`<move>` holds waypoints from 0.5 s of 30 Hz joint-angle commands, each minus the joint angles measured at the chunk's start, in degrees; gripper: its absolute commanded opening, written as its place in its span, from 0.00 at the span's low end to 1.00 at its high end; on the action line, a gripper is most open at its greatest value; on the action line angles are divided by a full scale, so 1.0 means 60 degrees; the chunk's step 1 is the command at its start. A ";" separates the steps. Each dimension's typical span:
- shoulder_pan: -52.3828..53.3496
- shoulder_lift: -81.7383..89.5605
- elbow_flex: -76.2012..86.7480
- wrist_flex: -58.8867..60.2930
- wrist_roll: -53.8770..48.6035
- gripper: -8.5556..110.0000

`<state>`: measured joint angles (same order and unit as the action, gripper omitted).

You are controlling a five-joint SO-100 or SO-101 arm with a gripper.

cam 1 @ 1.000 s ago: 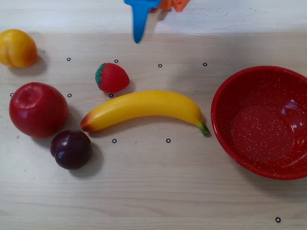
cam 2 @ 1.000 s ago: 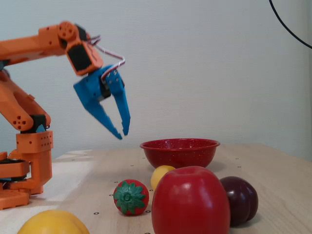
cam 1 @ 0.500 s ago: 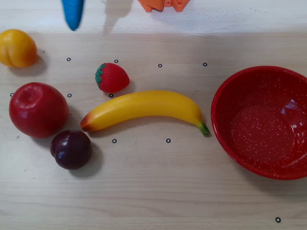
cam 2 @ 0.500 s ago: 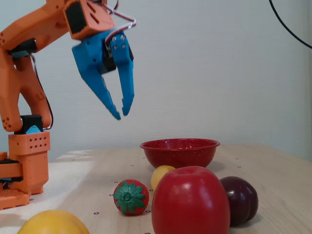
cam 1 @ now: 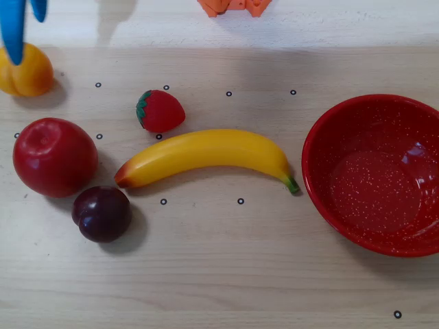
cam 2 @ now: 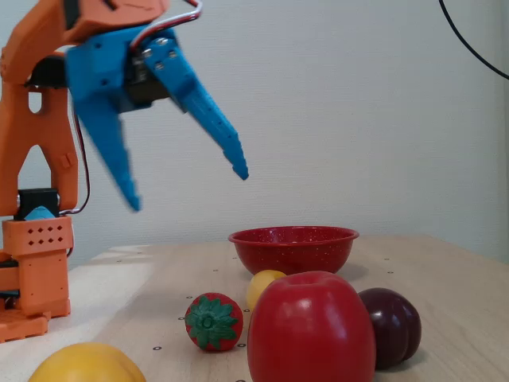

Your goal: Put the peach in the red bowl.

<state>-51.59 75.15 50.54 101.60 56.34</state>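
The peach (cam 1: pixel 29 74) is a yellow-orange fruit at the far left of the overhead view; it also shows at the bottom left edge of the fixed view as the peach (cam 2: pixel 87 364). My blue gripper (cam 1: pixel 26 40) hangs above it, open wide, and one finger (cam 1: pixel 12 34) overlaps the peach's top. In the fixed view the gripper (cam 2: pixel 188 189) is well above the table with nothing between its fingers. The red bowl (cam 1: pixel 326 133) sits empty at the right; in the fixed view the red bowl (cam 2: pixel 293 253) stands at the back.
A red apple (cam 1: pixel 55 156), a dark plum (cam 1: pixel 103 214), a strawberry (cam 1: pixel 160 111) and a banana (cam 1: pixel 206 152) lie between peach and bowl. The orange arm base (cam 2: pixel 36 270) stands at the left of the fixed view.
The gripper has swung left in the overhead view, from near the top middle to above the peach. Its jaws have spread from nearly closed to wide open.
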 commanded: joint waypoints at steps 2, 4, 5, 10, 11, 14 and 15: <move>-0.0952 0.0176 -0.0996 0.0176 0.1230 0.46; -0.1392 -0.0103 -0.1172 0.0205 0.1772 0.52; -0.1597 -0.0234 -0.1245 0.0234 0.2065 0.54; -0.2358 -0.1069 -0.1904 0.0454 0.2915 0.61; -0.2490 -0.1201 -0.1963 0.0483 0.3047 0.63; -0.2856 -0.1904 -0.2666 0.0981 0.3516 0.68; -0.2959 -0.2080 -0.2769 0.1099 0.3662 0.70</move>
<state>-67.24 60.21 38.67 103.45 75.76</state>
